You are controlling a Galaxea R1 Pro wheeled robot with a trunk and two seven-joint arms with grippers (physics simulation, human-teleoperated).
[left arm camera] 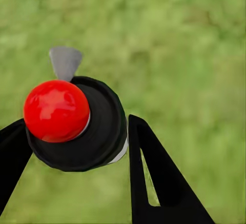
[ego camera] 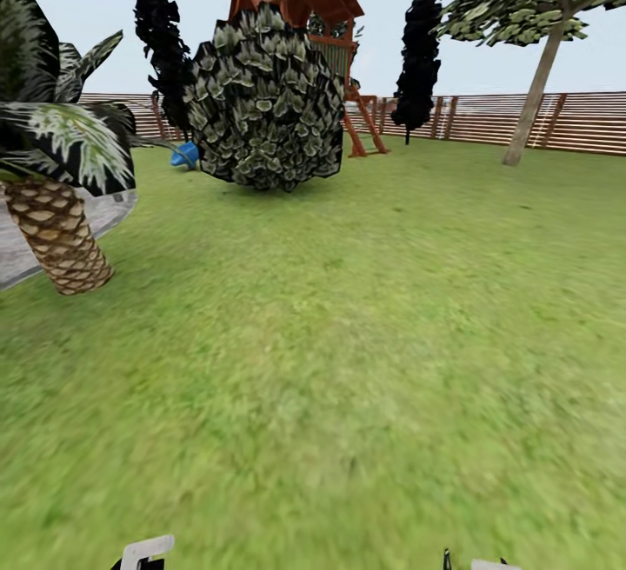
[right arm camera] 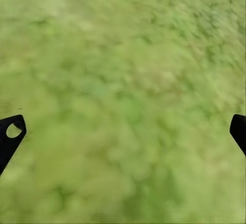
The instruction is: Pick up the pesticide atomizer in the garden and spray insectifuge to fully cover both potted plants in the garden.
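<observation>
A: Start with the left claw (left arm camera: 77, 137) — what's in it?

B: Its two black fingers (left arm camera: 154, 172) are clamped on the pesticide atomizer (left arm camera: 87, 126), seen end-on in the left wrist view: a round dark body between the fingers, a glossy red ball on top, a small grey pointed piece sticking out beyond it. No label or lettering can be read on it.

A: And the right claw (right arm camera: 123, 131)?

B: Spread wide with nothing between; just the two black fingertips (right arm camera: 10, 131) at the edges of the right wrist view, blurred lawn (right arm camera: 123, 80) under them.

A: Further out?

B: From the head view, open lawn runs ahead. A big round dark bush (ego camera: 265, 101) stands in the middle distance, with a brown-roofed wooden play tower (ego camera: 313, 5) behind it and something small and blue (ego camera: 184, 154) beside the bush's left edge. A palm (ego camera: 56, 235) with a scaly trunk is near on the left, next to a strip of grey paving (ego camera: 13, 253). A brown slatted fence (ego camera: 565, 122) closes the back, a leaning tree (ego camera: 535, 83) in front of it on the right. No writing anywhere.
</observation>
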